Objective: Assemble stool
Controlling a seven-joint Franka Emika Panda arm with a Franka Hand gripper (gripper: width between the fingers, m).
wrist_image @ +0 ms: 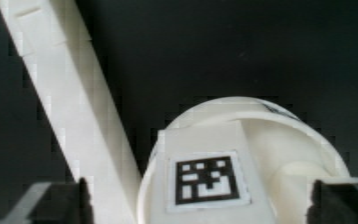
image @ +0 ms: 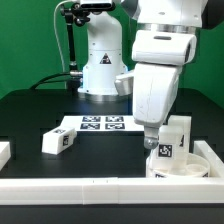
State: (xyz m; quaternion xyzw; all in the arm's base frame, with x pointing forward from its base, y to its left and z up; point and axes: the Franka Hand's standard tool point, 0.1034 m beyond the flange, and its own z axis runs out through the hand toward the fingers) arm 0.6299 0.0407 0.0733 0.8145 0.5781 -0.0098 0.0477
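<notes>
Fingers (wrist_image: 348,196) are being held either side of a tagged leg (wrist_image: 229,150), seemingly for seating it on the round seat (image: 185,168). The leg is not being clamped. That straddle and the border rail (wrist_image: 69,100) alongside are being shown by the wrist view, while a spare leg (image: 57,141), lying well apart on the desk (image: 30,115), is being shown only by the exterior view.

framed between the gripper's (wrist_image: 197,204) wide-spread dark fingertips (wrist_image: 51,201): a flat-sided white leg (wrist_image: 247,135) bearing a square tag (wrist_image: 204,180), just beside a long white rail (wrist_image: 73,100), over black table (wrist_image: 247,40).
</notes>
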